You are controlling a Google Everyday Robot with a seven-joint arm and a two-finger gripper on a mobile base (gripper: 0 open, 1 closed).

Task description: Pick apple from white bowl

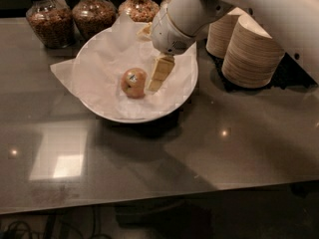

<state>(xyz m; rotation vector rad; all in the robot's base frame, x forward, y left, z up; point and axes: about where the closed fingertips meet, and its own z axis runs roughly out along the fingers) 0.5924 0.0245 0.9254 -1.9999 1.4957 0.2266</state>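
Observation:
The apple (133,82), yellow-orange with a reddish blush and a small white sticker, lies in the middle of the white bowl (185,91), which is lined with crinkled white paper. My gripper (149,59) hangs over the bowl from the upper right on the white arm and is open and empty. One beige finger (160,72) reaches down just right of the apple, very close to it or touching. The other finger (144,31) peeks out behind the wrist near the bowl's far rim.
Glass jars of dry food (45,20) stand along the back edge behind the bowl. Two stacks of beige paper bowls (251,51) sit right of the bowl, under the arm. The dark glossy table (199,153) extends toward the front.

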